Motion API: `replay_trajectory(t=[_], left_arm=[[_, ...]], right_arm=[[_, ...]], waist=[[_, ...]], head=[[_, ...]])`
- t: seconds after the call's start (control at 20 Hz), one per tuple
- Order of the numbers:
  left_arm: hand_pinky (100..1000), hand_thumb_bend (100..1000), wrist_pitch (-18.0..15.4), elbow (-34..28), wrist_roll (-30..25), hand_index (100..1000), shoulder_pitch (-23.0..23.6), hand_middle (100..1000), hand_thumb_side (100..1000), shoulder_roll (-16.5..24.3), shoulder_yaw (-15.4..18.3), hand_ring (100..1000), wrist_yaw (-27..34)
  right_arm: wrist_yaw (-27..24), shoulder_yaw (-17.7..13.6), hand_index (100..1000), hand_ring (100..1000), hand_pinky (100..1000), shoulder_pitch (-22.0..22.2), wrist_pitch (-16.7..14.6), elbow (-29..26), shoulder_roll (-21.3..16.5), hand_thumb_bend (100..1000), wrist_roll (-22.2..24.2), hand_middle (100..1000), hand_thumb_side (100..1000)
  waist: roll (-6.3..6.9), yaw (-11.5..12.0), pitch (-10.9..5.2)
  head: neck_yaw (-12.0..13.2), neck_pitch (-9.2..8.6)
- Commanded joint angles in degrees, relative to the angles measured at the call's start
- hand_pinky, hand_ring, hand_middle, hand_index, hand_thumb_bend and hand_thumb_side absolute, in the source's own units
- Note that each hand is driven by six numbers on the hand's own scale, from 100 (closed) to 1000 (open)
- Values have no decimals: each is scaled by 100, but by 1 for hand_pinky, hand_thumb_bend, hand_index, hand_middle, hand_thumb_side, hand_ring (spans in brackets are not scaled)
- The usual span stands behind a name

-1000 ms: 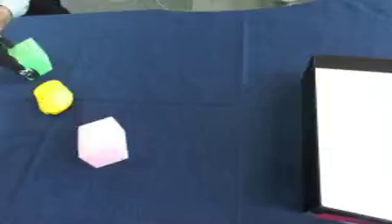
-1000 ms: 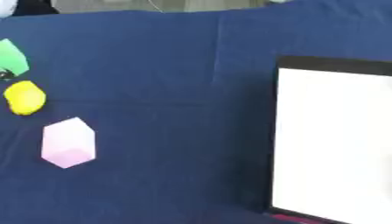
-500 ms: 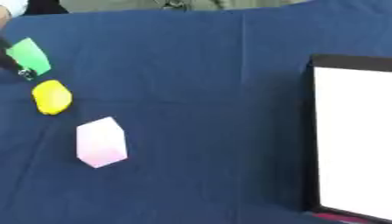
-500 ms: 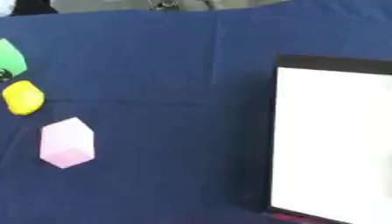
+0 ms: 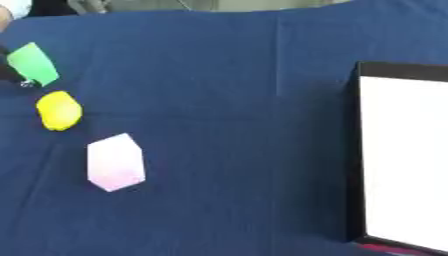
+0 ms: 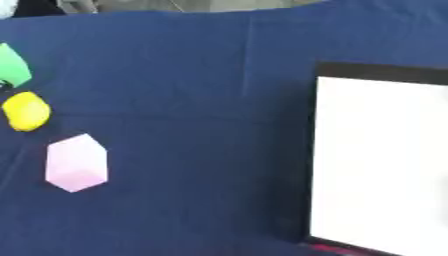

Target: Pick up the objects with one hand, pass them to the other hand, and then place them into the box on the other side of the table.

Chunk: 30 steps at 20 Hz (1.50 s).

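Observation:
Three objects lie on the blue cloth at the left: a green block (image 5: 32, 63) at the far left edge, a yellow lemon-shaped piece (image 5: 59, 110) just below it, and a pale pink faceted block (image 5: 115, 162) nearer to me. A black shape with a small silver bit (image 5: 12, 75) shows at the left edge against the green block; it may be part of my left hand, but too little of it shows to tell. The box (image 6: 381, 160), black-rimmed with a white inside, stands at the right. My right hand appears in neither view.
The blue cloth (image 5: 227, 100) covers the whole table, with a faint crease running down its middle. Pale things and a person's sleeve (image 5: 12, 7) show past the far edge at the top left. A red strip (image 6: 337, 247) runs along the box's near edge.

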Motion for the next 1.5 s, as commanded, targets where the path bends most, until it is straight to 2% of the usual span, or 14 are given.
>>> replay_trajectory(t=[0.05, 0.5, 0.6, 0.8, 1.15, 1.5], left_arm=[[867, 672, -4, -6, -68, 777, -93, 737, 100, 203, 4, 824, -32], [833, 622, 54, -10, -13, 693, -94, 694, 100, 138, 6, 799, -176], [805, 570, 64, -31, -3, 636, -97, 648, 100, 112, 6, 767, -173], [773, 499, 45, -130, -23, 593, -113, 596, 100, 57, -5, 726, -95], [734, 415, -58, -273, -42, 565, -132, 543, 100, -12, -45, 661, 140], [715, 353, -346, -818, -46, 545, -46, 503, 100, -5, -222, 619, 557]], right_arm=[[47, -28, 978, 906, 869, -17, -3, -94, -57, 100, 19, 712, 416], [61, -19, 978, 906, 870, -18, -8, -94, -56, 100, 44, 712, 417], [54, -21, 979, 906, 870, -7, -17, -94, -63, 100, 44, 712, 417], [17, -24, 979, 906, 871, 22, -32, -94, -92, 100, 42, 712, 416], [-131, -44, 980, 907, 871, 124, -40, -94, -180, 100, 33, 712, 413], [-272, -70, 980, 907, 871, 278, -42, -94, -242, 100, 16, 714, 411]], waist=[[39, -8, -12], [33, -11, -6], [28, -5, -18], [15, 25, -68], [-8, 128, -254], [-55, 273, -474]], head=[[26, -49], [24, -27], [12, -12], [-43, 22], [-173, 69], [-354, 164]])
